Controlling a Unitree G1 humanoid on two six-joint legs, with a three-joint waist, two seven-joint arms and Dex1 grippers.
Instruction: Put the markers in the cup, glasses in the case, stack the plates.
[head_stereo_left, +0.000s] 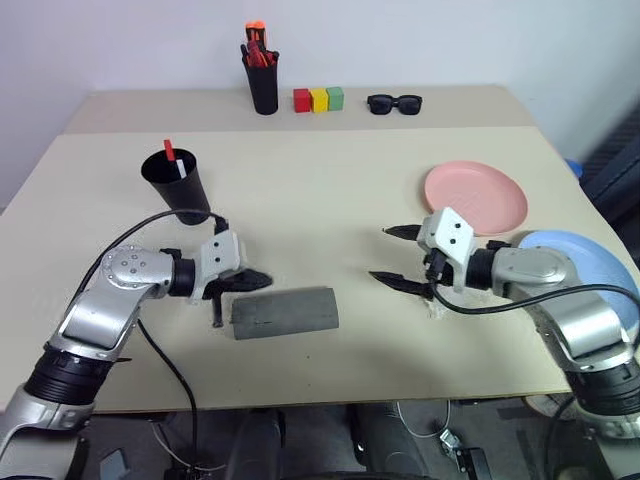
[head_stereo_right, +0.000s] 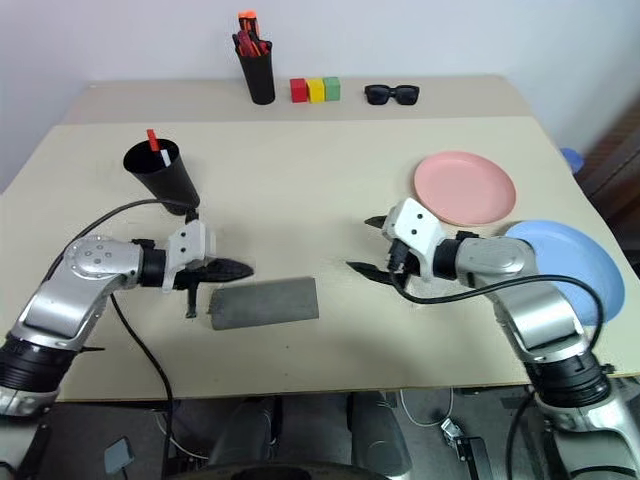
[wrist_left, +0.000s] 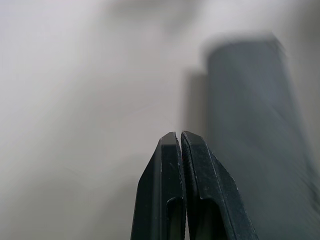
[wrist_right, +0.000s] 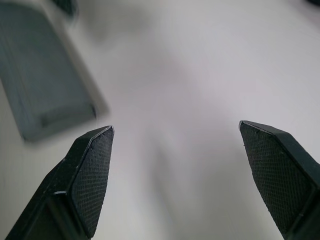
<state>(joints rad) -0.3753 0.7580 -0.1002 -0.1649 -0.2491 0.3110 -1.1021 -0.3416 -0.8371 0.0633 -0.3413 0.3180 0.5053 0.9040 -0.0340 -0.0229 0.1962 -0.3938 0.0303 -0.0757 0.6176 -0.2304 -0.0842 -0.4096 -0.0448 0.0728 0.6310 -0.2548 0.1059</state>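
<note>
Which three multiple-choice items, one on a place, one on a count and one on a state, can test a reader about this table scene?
1. Where do the red marker and white marker stand?
A. in the wide matte-black cup
B. on the salmon-pink plate
C. beside the black sunglasses

2. How many small coloured blocks stand in a row at the back?
A. two
B. three
C. five

3. How is the grey felt glasses case?
A. open
B. closed
C. upright

Answers: 1 A, both poke out of the cup; 2 B, red, yellow, green; 3 B, its lid is down.

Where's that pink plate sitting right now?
The pink plate lies on the table's right side, just behind the right end effector, with the blue plate beside it nearer the edge.
</note>
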